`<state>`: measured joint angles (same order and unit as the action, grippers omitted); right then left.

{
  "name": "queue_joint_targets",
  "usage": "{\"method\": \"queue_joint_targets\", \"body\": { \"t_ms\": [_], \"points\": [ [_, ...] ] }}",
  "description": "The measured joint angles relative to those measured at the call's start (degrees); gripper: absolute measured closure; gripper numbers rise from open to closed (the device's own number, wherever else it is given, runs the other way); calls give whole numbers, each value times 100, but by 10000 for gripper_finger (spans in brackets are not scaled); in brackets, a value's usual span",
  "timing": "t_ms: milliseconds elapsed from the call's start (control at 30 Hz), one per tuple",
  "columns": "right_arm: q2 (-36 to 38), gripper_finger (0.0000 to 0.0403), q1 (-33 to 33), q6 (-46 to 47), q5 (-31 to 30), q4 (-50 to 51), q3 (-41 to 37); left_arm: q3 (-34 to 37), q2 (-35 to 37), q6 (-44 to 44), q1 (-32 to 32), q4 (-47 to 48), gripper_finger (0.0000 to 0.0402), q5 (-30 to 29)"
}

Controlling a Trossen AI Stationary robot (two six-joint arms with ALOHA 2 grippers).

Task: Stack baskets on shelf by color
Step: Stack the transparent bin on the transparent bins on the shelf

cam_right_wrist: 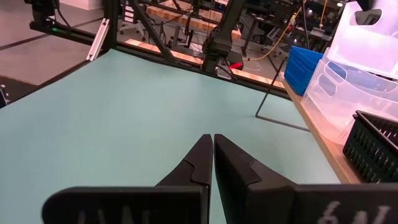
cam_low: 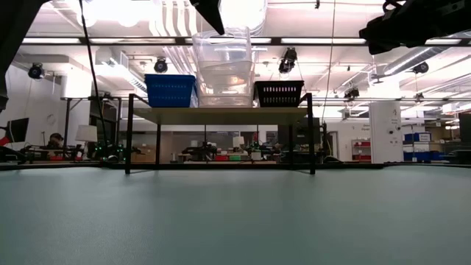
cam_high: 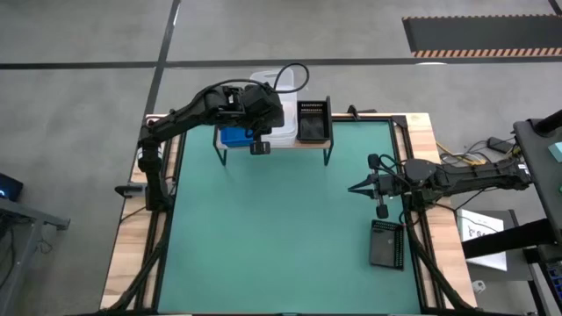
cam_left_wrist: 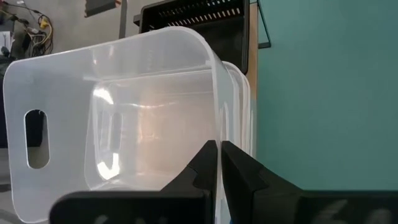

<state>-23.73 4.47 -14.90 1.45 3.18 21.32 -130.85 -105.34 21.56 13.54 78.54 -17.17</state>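
**Clear basket going onto the middle stack**

A green table (cam_high: pixel 263 237) fills the centre of the overhead frame, with the shelf (cam_high: pixel 274 142) at its upper middle. There the left gripper (cam_left_wrist: pixel 219 163) is clamped on the wall of a clear basket (cam_left_wrist: pixel 124 112), tilted above the nested clear ones, apparently to seat it. Blue baskets (cam_low: pixel 171 90) sit left, black baskets (cam_low: pixel 279 93) right. One black basket (cam_high: pixel 386 243) lies lower right, near the idle right gripper (cam_right_wrist: pixel 214 158), fingers pressed together, empty.

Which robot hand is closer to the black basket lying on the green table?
The right one. The right gripper hovers just above-left of that black basket near the table's right edge. The left gripper is far away at the shelf, pinching a clear basket.
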Motion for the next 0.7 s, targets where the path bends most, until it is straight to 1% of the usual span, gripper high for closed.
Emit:
{"method": "queue_joint_targets", "body": {
  "t_ms": [600,700],
  "points": [
    [0,394,-2,-4,2,0,0,0,0,-13,32,0,401,2],
    [0,394,0,-3,0,0,0,0,0,-13,75,-1,390,2]
  ]
}}
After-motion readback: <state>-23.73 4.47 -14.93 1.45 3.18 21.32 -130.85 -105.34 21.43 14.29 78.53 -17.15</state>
